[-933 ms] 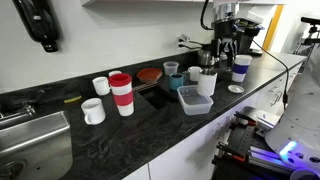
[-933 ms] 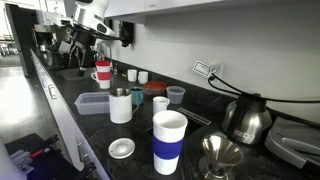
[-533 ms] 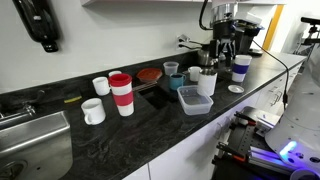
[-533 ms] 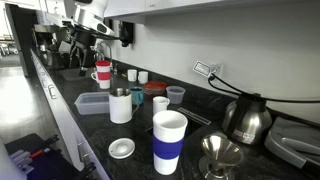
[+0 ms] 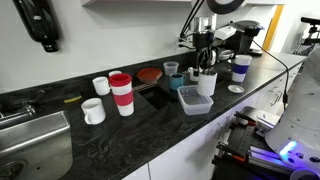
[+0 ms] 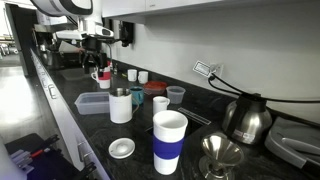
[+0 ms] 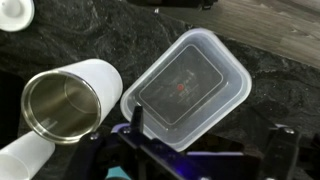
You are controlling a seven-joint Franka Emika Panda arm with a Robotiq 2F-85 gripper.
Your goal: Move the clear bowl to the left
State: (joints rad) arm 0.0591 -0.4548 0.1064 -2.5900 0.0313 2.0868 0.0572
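Wrist view, tool (image 7: pixel 207 140) spread, above clear bowl (image 7: pixel 185 88)

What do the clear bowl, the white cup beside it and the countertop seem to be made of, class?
Clear bowl: probably plastic, translucent and glossy; the counter shows through it.
White cup: matte white outside, with a shiny inner lining, likely steel.
Countertop: dark and speckled, either stone or laminate; the look leaves it open.

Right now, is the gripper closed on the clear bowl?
No: in the wrist view the gripper hangs open over the clear bowl, with its fingers spread wide apart.
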